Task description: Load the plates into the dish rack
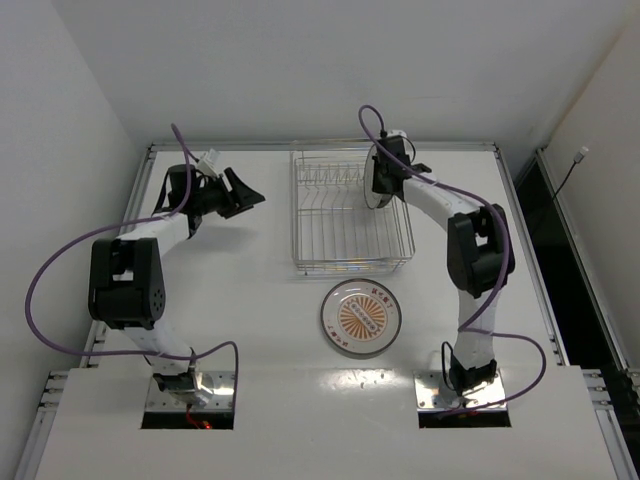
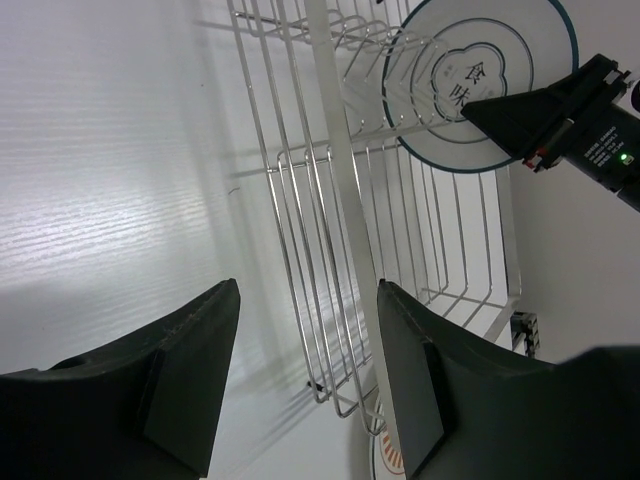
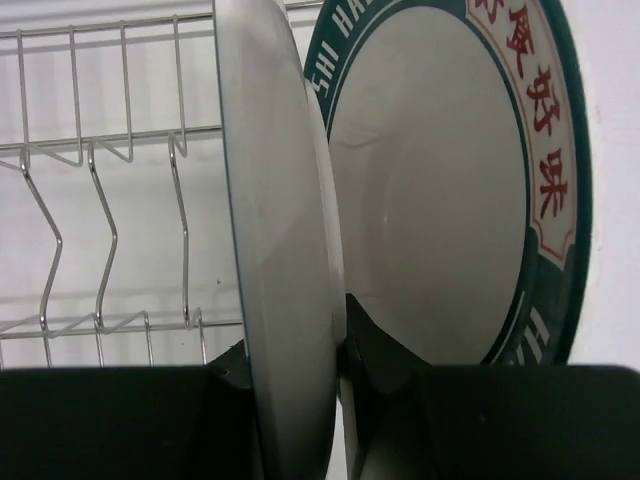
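My right jaws clench the rim of a white round ceramic plate with thin dark rings (image 2: 520,40), holding it on edge over the 2 o'clock corner of the rectangular chrome wire dish rack (image 1: 340,235) — upright, I judge, so it can slide between the divider prongs. The same plate has a broad dark-green lettered rim (image 3: 450,200); whether it already sits in a slot, I cannot tell. The round plate with the orange sunburst centre (image 1: 360,317) lies flat on the white counter (image 1: 240,300) at the rack's 6 o'clock, not yet loaded. My left jaws hang released and empty at the rack's 9 o'clock — apart from the work.
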`<action>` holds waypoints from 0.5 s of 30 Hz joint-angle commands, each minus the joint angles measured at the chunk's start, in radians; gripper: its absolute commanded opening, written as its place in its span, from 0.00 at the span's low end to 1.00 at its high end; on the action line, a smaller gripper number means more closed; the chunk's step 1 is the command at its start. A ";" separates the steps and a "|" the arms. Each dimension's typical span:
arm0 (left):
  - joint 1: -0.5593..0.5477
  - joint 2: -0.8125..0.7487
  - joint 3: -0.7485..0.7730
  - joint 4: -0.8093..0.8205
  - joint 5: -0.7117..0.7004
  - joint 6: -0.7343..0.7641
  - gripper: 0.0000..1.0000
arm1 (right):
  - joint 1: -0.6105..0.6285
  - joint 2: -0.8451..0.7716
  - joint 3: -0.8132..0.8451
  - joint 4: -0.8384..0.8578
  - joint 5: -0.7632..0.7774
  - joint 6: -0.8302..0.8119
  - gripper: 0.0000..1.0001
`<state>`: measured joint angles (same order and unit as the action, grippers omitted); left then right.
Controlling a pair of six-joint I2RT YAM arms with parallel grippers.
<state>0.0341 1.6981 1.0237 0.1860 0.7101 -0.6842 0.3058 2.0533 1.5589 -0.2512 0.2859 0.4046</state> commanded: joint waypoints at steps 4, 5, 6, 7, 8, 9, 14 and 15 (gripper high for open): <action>0.004 0.008 0.038 0.001 0.012 0.029 0.54 | -0.025 -0.057 0.046 -0.058 -0.014 -0.004 0.47; 0.004 0.008 0.038 0.001 0.012 0.029 0.54 | -0.025 -0.086 0.065 -0.091 0.011 0.006 0.55; 0.004 0.008 0.038 0.001 0.012 0.029 0.54 | -0.025 -0.099 0.107 -0.193 0.042 0.016 0.58; 0.004 0.008 0.038 0.001 0.012 0.029 0.54 | -0.025 -0.111 0.131 -0.251 0.077 0.016 0.62; 0.004 0.008 0.047 -0.008 0.012 0.029 0.54 | -0.025 -0.123 0.150 -0.304 0.140 0.016 0.64; 0.004 0.008 0.047 -0.008 0.012 0.029 0.54 | -0.016 -0.171 0.150 -0.345 0.172 0.016 0.67; 0.004 0.008 0.047 -0.008 0.012 0.029 0.54 | -0.043 -0.465 0.031 -0.425 0.066 0.059 0.74; 0.004 -0.001 0.047 -0.008 0.012 0.029 0.54 | -0.059 -0.580 -0.040 -0.425 0.030 0.083 0.76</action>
<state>0.0341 1.7050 1.0370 0.1635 0.7101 -0.6697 0.2882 1.7393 1.5906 -0.6090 0.3538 0.4381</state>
